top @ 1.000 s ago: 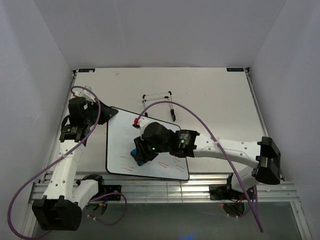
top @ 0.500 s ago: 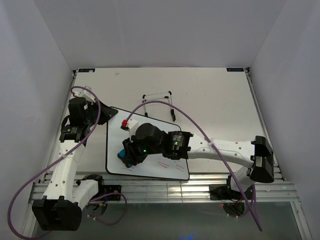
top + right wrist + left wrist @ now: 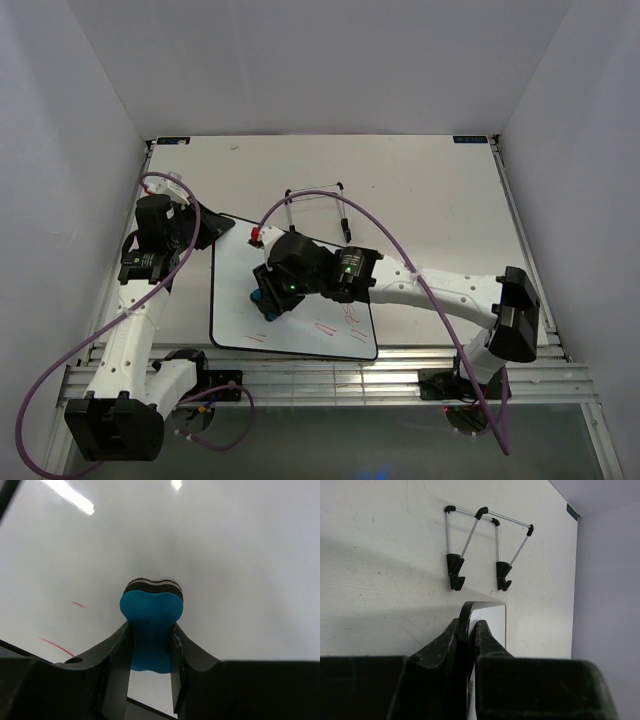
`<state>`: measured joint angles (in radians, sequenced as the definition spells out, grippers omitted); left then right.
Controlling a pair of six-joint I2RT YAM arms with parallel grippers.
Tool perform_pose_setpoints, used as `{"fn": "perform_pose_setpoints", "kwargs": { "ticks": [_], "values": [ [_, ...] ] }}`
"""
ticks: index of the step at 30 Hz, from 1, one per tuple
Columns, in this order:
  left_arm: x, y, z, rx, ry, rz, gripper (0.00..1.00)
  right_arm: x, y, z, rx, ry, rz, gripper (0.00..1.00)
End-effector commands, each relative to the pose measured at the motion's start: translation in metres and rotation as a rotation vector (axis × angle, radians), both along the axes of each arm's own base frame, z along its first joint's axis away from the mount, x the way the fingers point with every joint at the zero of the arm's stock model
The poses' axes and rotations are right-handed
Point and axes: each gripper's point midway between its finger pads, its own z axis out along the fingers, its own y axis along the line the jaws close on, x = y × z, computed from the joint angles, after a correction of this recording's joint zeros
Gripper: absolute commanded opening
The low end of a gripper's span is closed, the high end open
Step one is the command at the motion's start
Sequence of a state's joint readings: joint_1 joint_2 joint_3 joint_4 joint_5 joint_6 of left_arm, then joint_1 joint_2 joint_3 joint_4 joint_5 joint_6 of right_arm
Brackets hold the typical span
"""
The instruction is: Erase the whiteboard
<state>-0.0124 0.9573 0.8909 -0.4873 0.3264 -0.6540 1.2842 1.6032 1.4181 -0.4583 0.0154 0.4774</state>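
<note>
The whiteboard is held up at a tilt near the table's front edge, with red marks along its lower part. It also fills the right wrist view, where two short red strokes show at the left. My left gripper is shut on the board's far left corner; its fingers pinch the black rim. My right gripper is shut on the blue bone-shaped eraser, whose dark felt end touches the board's surface in the left middle part.
A thin silver-and-black stand lies on the table behind the board, also in the left wrist view. The right arm and its purple cable span over the board's right half.
My right gripper with the eraser swept left across the board, then moved up toward its middle. The red marks near the lower left are fewer. The left arm has not moved.
</note>
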Motion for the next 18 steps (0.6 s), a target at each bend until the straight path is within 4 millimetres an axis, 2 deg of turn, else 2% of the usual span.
{"fn": "perform_pose_setpoints", "kwargs": {
  "ticks": [1, 4, 7, 8, 10, 11, 12, 14, 15, 18],
  "values": [
    [-0.001, 0.037, -0.026, 0.248, 0.025, 0.074, 0.00, -0.024, 0.036, 0.030, 0.089, -0.009, 0.129, 0.11],
    [-0.002, 0.038, -0.026, 0.252, 0.022, 0.079, 0.00, -0.038, 0.046, 0.039, 0.117, -0.007, 0.174, 0.11],
    [-0.003, 0.039, -0.025, 0.257, 0.021, 0.084, 0.00, -0.044, 0.039, 0.030, 0.097, 0.000, 0.172, 0.11],
    [-0.003, 0.039, -0.024, 0.257, 0.021, 0.084, 0.00, -0.046, 0.027, 0.016, 0.069, 0.013, 0.169, 0.11],
    [-0.002, 0.040, -0.022, 0.259, 0.019, 0.084, 0.00, -0.051, 0.016, 0.003, 0.066, 0.027, 0.164, 0.11],
    [-0.002, 0.040, -0.022, 0.260, 0.019, 0.087, 0.00, -0.053, 0.000, -0.026, 0.006, 0.050, 0.144, 0.11],
    [-0.002, 0.040, -0.022, 0.260, 0.021, 0.086, 0.00, -0.054, -0.009, -0.026, 0.014, 0.050, 0.132, 0.11],
    [-0.002, 0.040, -0.023, 0.259, 0.024, 0.086, 0.00, -0.056, -0.025, -0.040, -0.012, 0.068, 0.113, 0.11],
    [-0.001, 0.040, -0.025, 0.259, 0.027, 0.086, 0.00, -0.057, -0.040, -0.051, -0.036, 0.071, 0.103, 0.11],
    [0.000, 0.038, -0.026, 0.252, 0.029, 0.080, 0.00, -0.055, -0.054, -0.050, -0.043, 0.050, 0.079, 0.11]
  ]
}}
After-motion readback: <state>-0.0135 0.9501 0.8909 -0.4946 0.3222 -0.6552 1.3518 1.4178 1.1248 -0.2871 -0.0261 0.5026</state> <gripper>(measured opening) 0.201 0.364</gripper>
